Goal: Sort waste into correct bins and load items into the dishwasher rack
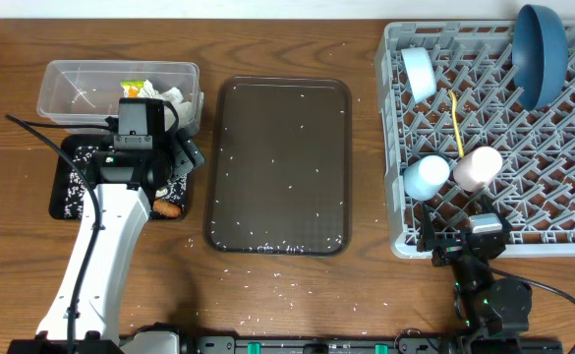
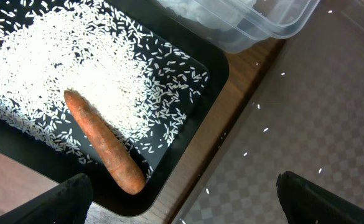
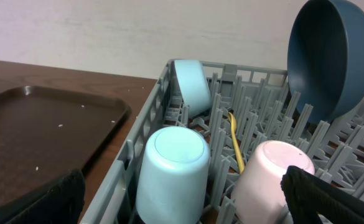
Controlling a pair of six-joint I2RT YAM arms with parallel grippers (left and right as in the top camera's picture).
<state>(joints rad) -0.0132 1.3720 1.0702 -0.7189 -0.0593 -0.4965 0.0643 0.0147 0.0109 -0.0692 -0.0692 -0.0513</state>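
The orange-brown carrot (image 2: 104, 143) lies on white rice (image 2: 76, 68) in the black tray (image 2: 191, 134), which also shows in the overhead view (image 1: 66, 192). My left gripper (image 2: 182, 199) is open and empty over that tray's right edge (image 1: 174, 157). The clear tub (image 1: 71, 93) holds white tissues (image 1: 174, 98) and the yellow-green wrapper (image 1: 135, 87). The grey rack (image 1: 493, 226) holds the dark blue dish (image 1: 541, 49), pale bowl (image 1: 418, 74), blue cup (image 1: 427, 177), pink cup (image 1: 477, 167) and yellow spoon (image 1: 457, 123). My right gripper (image 3: 182, 196) is open and empty at the rack's front edge (image 1: 464, 241), facing the blue cup (image 3: 169, 174) and pink cup (image 3: 272, 180).
The large dark brown serving tray (image 1: 279, 162) lies between the black tray and the rack, with scattered rice grains on it. More grains lie on the wooden table in front of it (image 1: 267, 285). The tub's corner (image 2: 256, 25) shows just beyond the black tray.
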